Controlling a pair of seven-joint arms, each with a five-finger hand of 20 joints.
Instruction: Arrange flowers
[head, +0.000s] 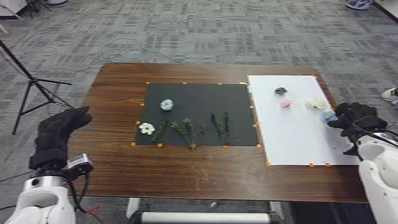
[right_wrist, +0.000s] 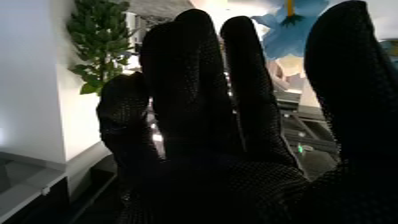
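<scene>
1 right hand (head: 358, 118): lay over the right edge of the white sheet, its fingers partly curled and thumb spread well away from them; nothing was clearly in its grip, though whether it touched the blue flower could not be told.
Blue flower (head: 329, 117): sat just beside that hand; in the right wrist view it appeared in the gap between thumb and fingers.
Pale yellow flower (head: 315, 104): was near the blue flower, on the white sheet (head: 280, 135).
Pink flower (head: 287, 104): rested farther in on the sheet.
Dark blue flower (head: 281, 91): lay beyond the pink flower.
Black mat (head: 200, 93): held 1 white flower (head: 147, 128) at its near left part, with 1 pale blue flower (head: 166, 105) beyond it.
Green stems (head: 190, 133): lay along the mat's near side.
Left hand (head: 59, 135): hung by the table's left edge, fingers relaxed, holding nothing.
Step in hand: probably picking a bloom from the sheet for the arrangement on the mat.
Next move: seemed to call for thumb and fingers closing lightly on the blue flower, then a lift across to the stems, without crushing petals or nudging the pale yellow flower.
</scene>
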